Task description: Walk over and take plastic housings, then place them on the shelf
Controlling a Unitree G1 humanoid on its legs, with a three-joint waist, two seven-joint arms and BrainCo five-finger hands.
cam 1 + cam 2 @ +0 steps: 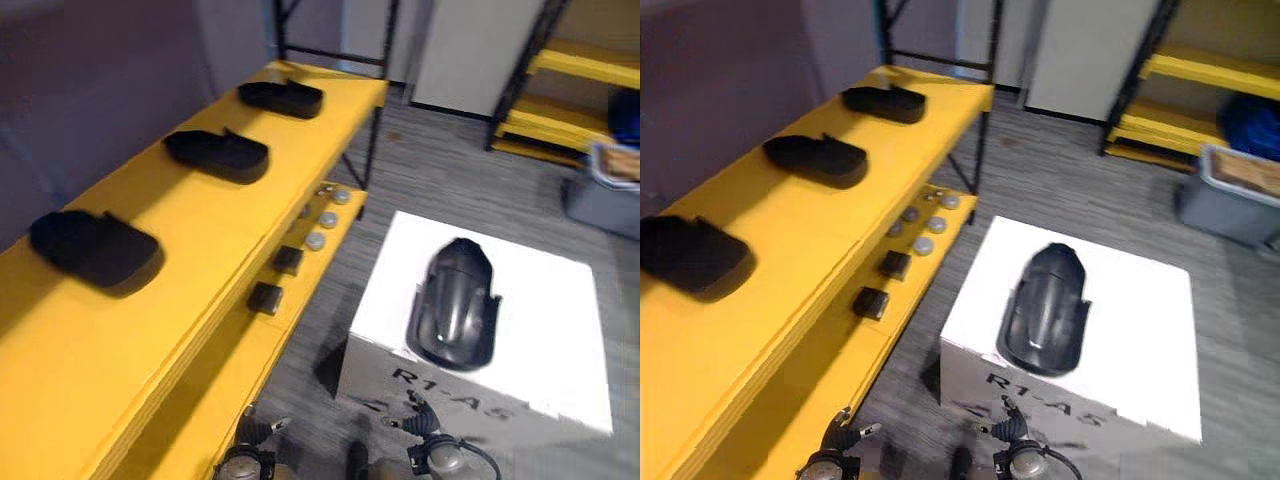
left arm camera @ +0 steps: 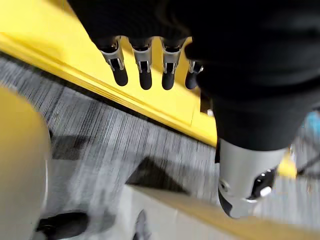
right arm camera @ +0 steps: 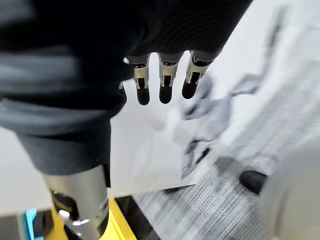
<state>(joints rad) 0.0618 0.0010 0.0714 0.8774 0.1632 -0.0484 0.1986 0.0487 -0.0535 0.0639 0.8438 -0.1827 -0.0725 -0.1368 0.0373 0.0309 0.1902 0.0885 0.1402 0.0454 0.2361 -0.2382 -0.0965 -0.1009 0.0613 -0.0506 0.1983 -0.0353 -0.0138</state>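
Both hands are cut off by the bottom edge of the eye views, so their state has to be read from the wrist views. The left hand (image 2: 145, 67) hangs with its fingers straight and slightly spread above a yellow board edge and grey floor (image 1: 440, 170), holding nothing. The right hand (image 3: 162, 82) hangs in the same way, straight-fingered and empty, close to the side of the white box (image 1: 550, 330).

A black housing (image 1: 455, 305) lies on top of the box, towards its left side, lengthwise away from the robot and well apart from both hands. Its near end is smeared, so the shape there is hard to make out. Dark print on the box's front face is blurred and partly cut off.

Left of the box stands the yellow shelf (image 1: 200, 270). Its top board carries a row: the nearest housing (image 1: 95, 250), blurred and clipped by the edge in the right eye view, then the middle housing (image 1: 217, 155) and the farthest housing (image 1: 281, 98).

A lower board juts out towards the box, most of it hidden under the top board. Its visible strip holds two small black blocks (image 1: 265, 298) and a cluster of round silver pieces (image 1: 318, 240), too small to identify.

Beyond the box, well apart, a second yellow rack (image 1: 560, 95) and a grey bin (image 1: 1230, 200) are cut off at the right edge.
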